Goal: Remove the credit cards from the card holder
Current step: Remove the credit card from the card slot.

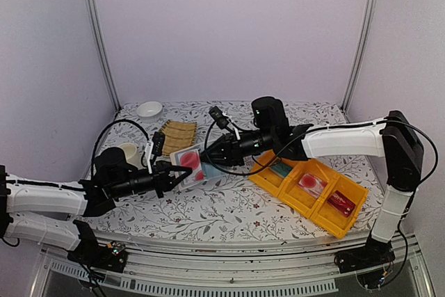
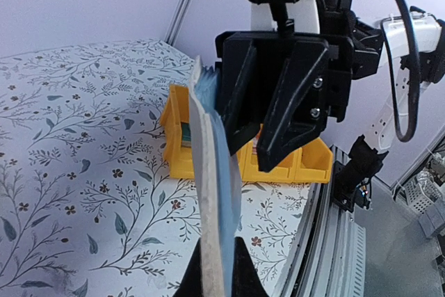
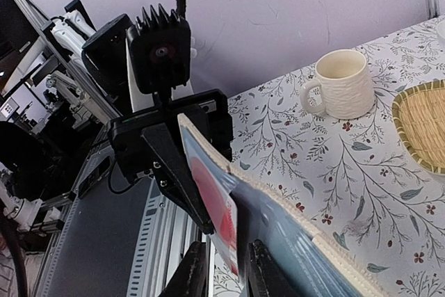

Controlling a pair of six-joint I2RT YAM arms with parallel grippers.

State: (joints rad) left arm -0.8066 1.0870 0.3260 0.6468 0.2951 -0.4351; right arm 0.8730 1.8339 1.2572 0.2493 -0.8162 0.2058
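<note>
The beige card holder (image 1: 213,170) is held up above the table, open, its grey-blue lining (image 3: 299,245) facing my right wrist camera. My left gripper (image 1: 182,174) is shut on its lower edge; in the left wrist view the holder (image 2: 211,186) stands edge-on between my fingers (image 2: 245,273). A whitish-pink card with a red circle (image 1: 189,160) sticks out of a pocket. My right gripper (image 1: 207,158) is closing on that card (image 3: 221,217). A teal flat item (image 1: 280,170) lies in the yellow tray's left compartment.
The yellow three-compartment tray (image 1: 292,208) sits to the right of centre, with red items in its other two compartments. A white mug (image 1: 131,152), a woven bamboo mat (image 1: 179,135) and a small white dish (image 1: 149,108) stand at the back left.
</note>
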